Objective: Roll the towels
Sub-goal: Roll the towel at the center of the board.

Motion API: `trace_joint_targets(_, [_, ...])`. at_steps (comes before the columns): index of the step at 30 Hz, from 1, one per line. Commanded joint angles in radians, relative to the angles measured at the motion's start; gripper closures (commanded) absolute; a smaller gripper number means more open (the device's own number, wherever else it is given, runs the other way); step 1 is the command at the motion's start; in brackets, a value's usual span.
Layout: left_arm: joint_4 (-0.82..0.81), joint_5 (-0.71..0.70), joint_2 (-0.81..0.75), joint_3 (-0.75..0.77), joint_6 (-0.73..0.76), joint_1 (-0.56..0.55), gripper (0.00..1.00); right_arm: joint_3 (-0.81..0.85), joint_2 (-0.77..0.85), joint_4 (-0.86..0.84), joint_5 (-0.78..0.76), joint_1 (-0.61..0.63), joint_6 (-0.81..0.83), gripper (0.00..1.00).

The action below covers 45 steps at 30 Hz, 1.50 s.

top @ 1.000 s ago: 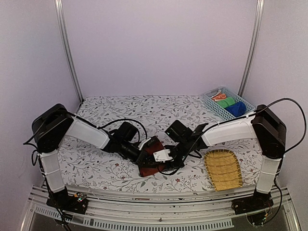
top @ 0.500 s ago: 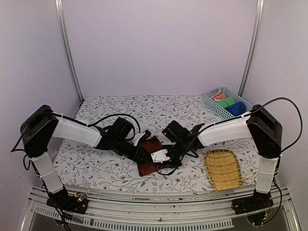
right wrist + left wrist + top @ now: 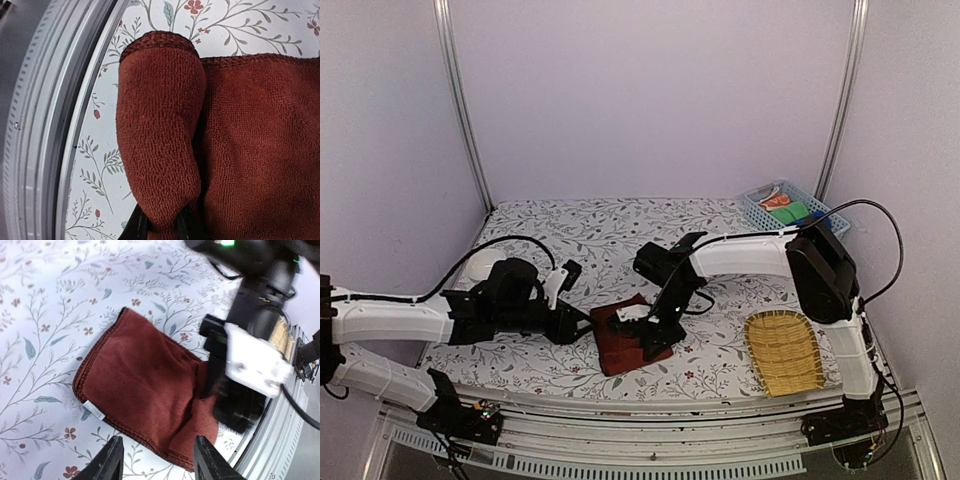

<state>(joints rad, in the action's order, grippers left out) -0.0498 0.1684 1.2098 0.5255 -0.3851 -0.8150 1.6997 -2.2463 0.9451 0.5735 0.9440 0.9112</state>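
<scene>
A dark reddish-brown towel (image 3: 616, 342) lies mostly flat near the table's front edge, a white tag on its near side (image 3: 93, 410). My right gripper (image 3: 651, 336) stands over its right end, shut on a folded-over flap of the towel (image 3: 160, 125); its fingers (image 3: 186, 226) pinch the flap's base. My left gripper (image 3: 584, 325) sits just left of the towel, open, with nothing between its fingers (image 3: 113, 461). The towel's near edge (image 3: 145, 385) lies just beyond its tips.
A woven wicker tray (image 3: 785, 351) lies at the front right. A pale blue basket (image 3: 761, 203) at the back right holds an orange-red cloth and a green cloth, partly behind the right arm. The metal front rail (image 3: 40, 125) runs close beside the towel.
My left gripper has opened, let go of the towel and drawn back to the left. My right gripper has shut on the towel's right end and folded a flap over.
</scene>
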Motion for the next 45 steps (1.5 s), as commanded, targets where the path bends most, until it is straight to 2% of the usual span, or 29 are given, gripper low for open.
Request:
trace_joint_targets(1, [-0.025, -0.259, -0.17, -0.057, 0.084, -0.176, 0.5, 0.107, -0.228, 0.33, 0.072, -0.044, -0.048, 0.89])
trace_joint_targets(5, [0.079, -0.416, -0.212, -0.053, 0.086, -0.318, 0.51, 0.279, -0.353, 0.419, 0.098, -0.081, -0.071, 0.88])
trace_joint_targets(10, [0.185, -0.522, -0.141, 0.019, 0.147, -0.452, 0.5, 0.342, -0.408, 0.419, 0.102, -0.088, -0.113, 0.86])
trace_joint_targets(14, [0.16, -0.537, -0.027, 0.067, 0.265, -0.489, 0.48, 0.351, -0.416, 0.419, 0.124, -0.088, -0.116, 0.85])
trace_joint_targets(19, [0.155, -0.549, 0.228, 0.2, 0.418, -0.496, 0.47, 0.345, -0.416, 0.42, 0.123, -0.089, -0.118, 0.84])
trace_joint_targets(22, [0.194, -0.634, 0.38, 0.275, 0.462, -0.494, 0.47, 0.345, -0.416, 0.418, 0.122, -0.092, -0.118, 0.84])
trace_joint_targets(25, [0.17, -0.663, 0.467, 0.309, 0.498, -0.493, 0.47, 0.344, -0.418, 0.419, 0.136, -0.094, -0.118, 0.84])
trace_joint_targets(31, [0.181, -0.644, 0.558, 0.345, 0.52, -0.492, 0.52, 0.336, -0.417, 0.42, 0.144, -0.094, -0.12, 0.84])
trace_joint_targets(36, [0.187, -0.643, 0.582, 0.36, 0.522, -0.489, 0.67, 0.33, -0.399, 0.42, 0.161, -0.098, -0.115, 0.82])
trace_joint_targets(40, [0.219, -0.578, 0.578, 0.377, 0.488, -0.463, 0.78, 0.281, -0.234, 0.418, 0.188, -0.137, -0.072, 0.56])
trace_joint_targets(43, [0.227, -0.443, 0.539, 0.369, 0.438, -0.412, 0.81, 0.271, -0.064, 0.418, 0.25, -0.203, -0.022, 0.49])
trace_joint_targets(45, [0.245, -0.317, 0.526, 0.375, 0.405, -0.361, 0.84, 0.276, 0.034, 0.418, 0.297, -0.262, -0.018, 0.48])
